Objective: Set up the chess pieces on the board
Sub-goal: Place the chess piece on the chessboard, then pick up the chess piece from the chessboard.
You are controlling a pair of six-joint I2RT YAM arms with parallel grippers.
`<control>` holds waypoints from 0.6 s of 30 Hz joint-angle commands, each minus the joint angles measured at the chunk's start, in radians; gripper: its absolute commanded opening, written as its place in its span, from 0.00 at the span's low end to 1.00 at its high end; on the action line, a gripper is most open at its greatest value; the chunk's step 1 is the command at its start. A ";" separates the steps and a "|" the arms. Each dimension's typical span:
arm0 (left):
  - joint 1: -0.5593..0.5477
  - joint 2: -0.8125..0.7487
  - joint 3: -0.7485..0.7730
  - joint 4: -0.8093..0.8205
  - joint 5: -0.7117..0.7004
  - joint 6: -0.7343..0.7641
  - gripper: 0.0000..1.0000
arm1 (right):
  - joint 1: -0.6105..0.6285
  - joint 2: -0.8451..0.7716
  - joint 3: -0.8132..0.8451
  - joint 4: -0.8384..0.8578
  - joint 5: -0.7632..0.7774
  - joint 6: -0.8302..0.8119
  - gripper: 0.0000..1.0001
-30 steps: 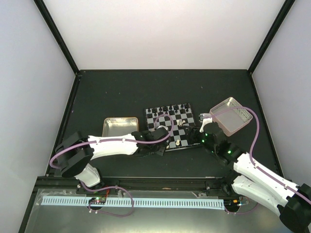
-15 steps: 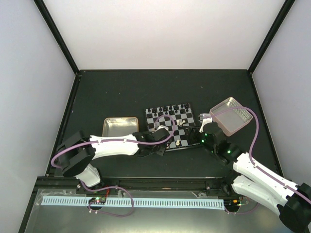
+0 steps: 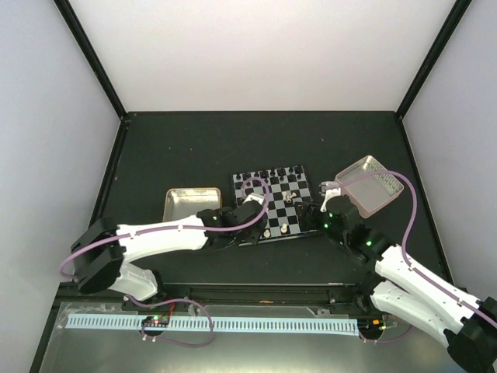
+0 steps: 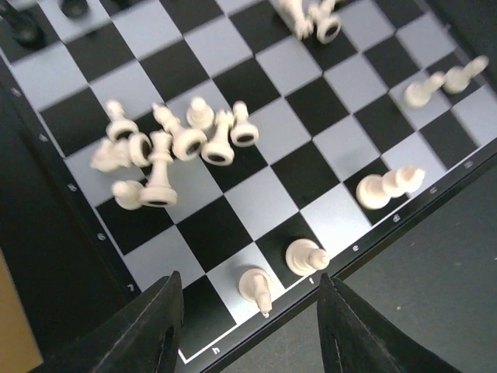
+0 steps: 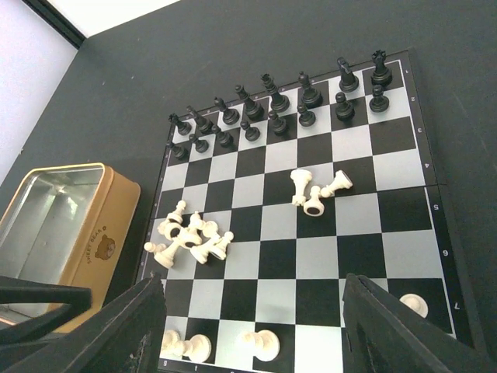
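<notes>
Board (image 5: 342,214) mid-table, closer to near edge, between gold tin (image 3: 192,203) on left-edge side and pink tray (image 3: 371,186) on right-edge side. Black pieces (image 5: 279,101) upright in 2 rows along board's far side. Cream pieces (image 5: 190,237) mostly toppled in heap by board's left side; 3 more tumbled mid-board, few on near row. Left fingers (image 4: 155,326) apart, empty, above board's near-left corner. Right fingers (image 5: 373,326) apart, empty, over board's right edge.
</notes>
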 commanded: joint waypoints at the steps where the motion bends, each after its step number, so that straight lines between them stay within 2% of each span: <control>1: 0.016 -0.125 0.035 -0.038 -0.069 -0.001 0.49 | 0.002 0.016 0.058 -0.066 0.008 0.034 0.64; 10: 0.049 -0.474 -0.114 -0.021 -0.156 -0.015 0.56 | 0.002 0.211 0.160 -0.204 0.005 0.059 0.62; 14: 0.058 -0.652 -0.209 -0.002 -0.196 -0.012 0.63 | 0.002 0.306 0.181 -0.174 0.006 0.071 0.59; 18: 0.085 -0.766 -0.267 0.040 -0.221 0.043 0.69 | 0.001 0.428 0.245 -0.142 0.004 0.060 0.58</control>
